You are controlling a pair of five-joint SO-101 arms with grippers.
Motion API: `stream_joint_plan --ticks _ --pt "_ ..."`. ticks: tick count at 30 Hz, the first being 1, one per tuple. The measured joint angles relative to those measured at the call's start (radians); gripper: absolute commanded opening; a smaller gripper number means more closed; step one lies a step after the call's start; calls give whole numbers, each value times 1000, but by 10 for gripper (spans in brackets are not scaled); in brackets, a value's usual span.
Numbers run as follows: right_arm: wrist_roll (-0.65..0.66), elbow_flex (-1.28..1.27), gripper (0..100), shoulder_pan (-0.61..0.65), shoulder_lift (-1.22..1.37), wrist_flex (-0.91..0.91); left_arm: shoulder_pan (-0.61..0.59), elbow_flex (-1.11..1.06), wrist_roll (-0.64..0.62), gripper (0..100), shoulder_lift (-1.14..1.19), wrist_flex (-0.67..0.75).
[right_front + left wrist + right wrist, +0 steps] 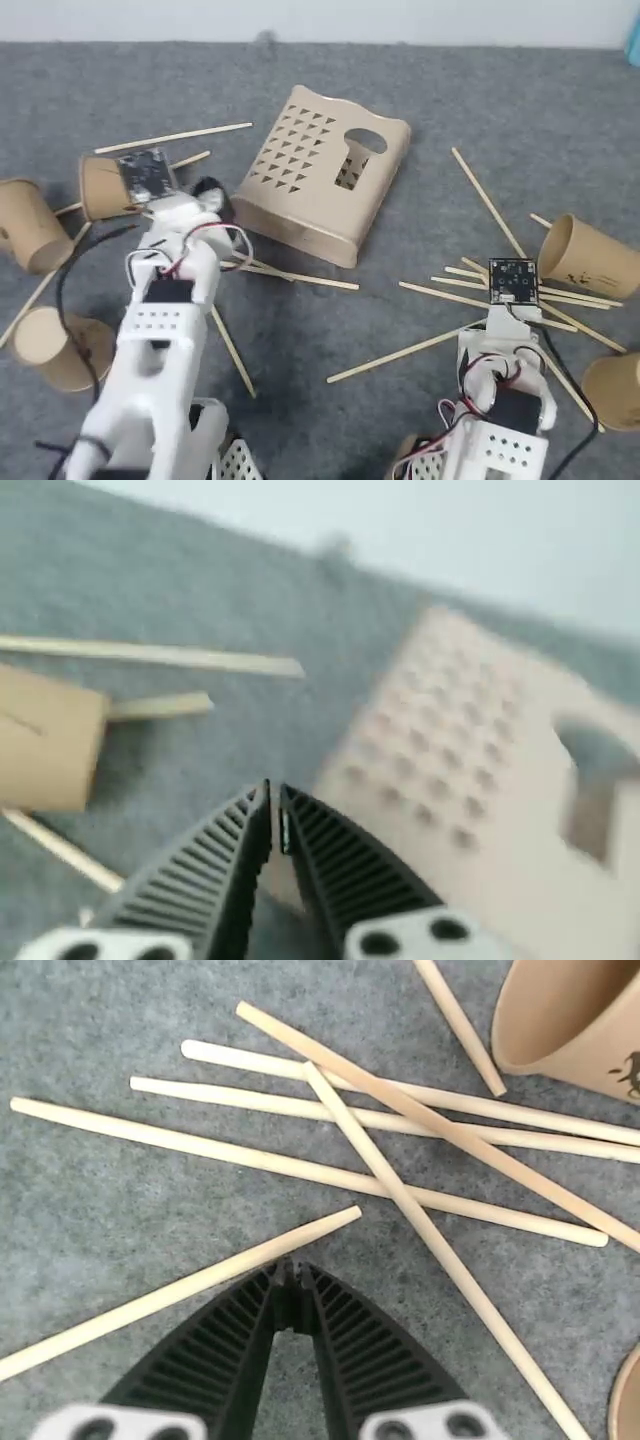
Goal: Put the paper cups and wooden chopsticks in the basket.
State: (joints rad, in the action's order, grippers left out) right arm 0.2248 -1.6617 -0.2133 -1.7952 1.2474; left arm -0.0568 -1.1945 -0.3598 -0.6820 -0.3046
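Note:
The tan basket [325,175] lies tipped over at mid-table, its perforated side up. My left gripper [212,197] hovers shut by the basket's [480,780] near-left corner, and I see nothing gripped in the left gripper [274,810]. A paper cup [105,187] lies just left of it, also seen as the cup [45,740]. My right gripper [295,1280] is shut and empty above a pile of wooden chopsticks [400,1130], its tip by one chopstick's [200,1285] end. Another cup [590,255] lies on its side to the right.
More cups lie at the far left [30,225], front left [55,345] and front right [615,390]. Loose chopsticks are scattered behind the left cup [175,137], under the left arm [300,277] and right of the basket [487,200].

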Motion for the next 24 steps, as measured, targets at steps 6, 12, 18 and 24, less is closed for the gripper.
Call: stream_joint_plan --ticks 6,12,18,24 --pt "0 0 8 0 0 0 61 17 -35 13 37 -146" --pt "0 0 8 0 0 0 40 164 -83 13 367 -64" --pt "0 0 8 0 0 0 -12 290 -114 13 611 100" --pt "0 0 8 0 0 0 -60 339 -117 13 723 321"
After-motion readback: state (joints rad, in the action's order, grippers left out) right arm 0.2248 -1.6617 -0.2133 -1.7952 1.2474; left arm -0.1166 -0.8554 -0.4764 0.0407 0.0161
